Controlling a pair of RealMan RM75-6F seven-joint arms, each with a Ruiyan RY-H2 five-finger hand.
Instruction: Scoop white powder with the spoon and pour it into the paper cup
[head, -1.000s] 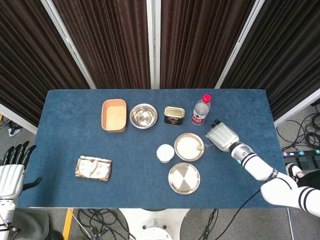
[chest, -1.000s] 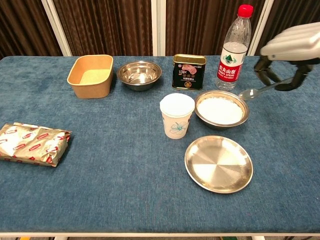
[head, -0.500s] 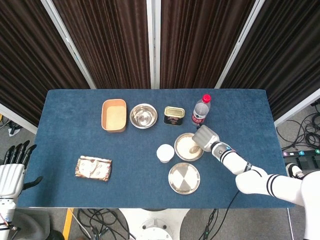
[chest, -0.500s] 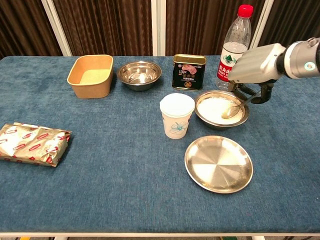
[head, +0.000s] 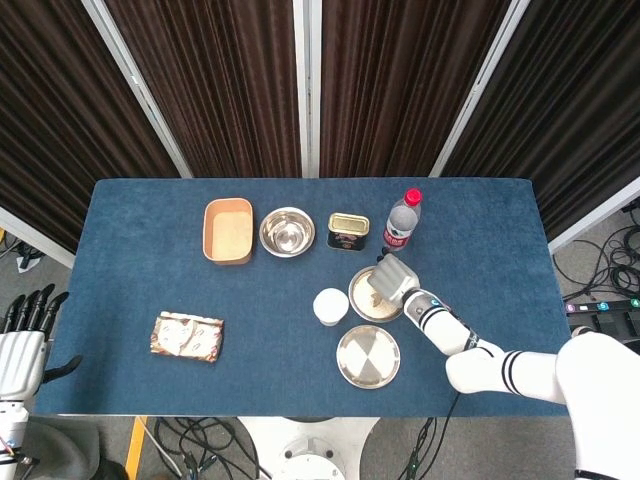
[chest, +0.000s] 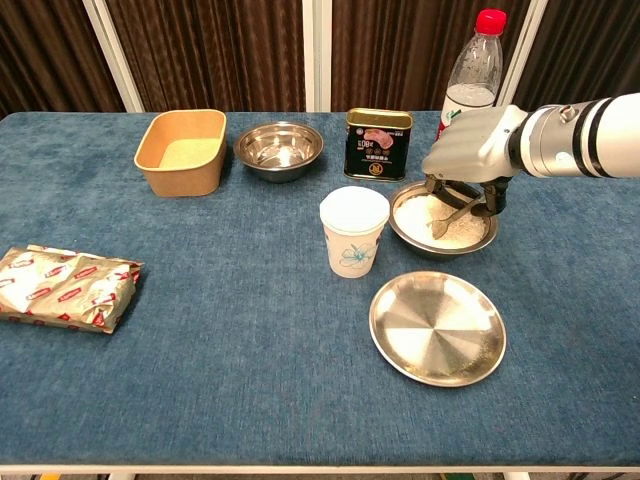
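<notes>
The right hand (chest: 468, 150) is gripping the spoon (chest: 447, 218) and dipping it into the powder bowl (chest: 443, 220) beneath it, scooping underway, while pouring into the paper cup (chest: 354, 232) to its left is remaining.

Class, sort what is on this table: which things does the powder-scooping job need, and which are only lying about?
Needed for the job:
- spoon, held by the right hand
- bowl of white powder
- paper cup

Lying about:
- water bottle
- tin can
- empty steel bowl
- brown paper box
- flat steel plate
- foil packet
</notes>
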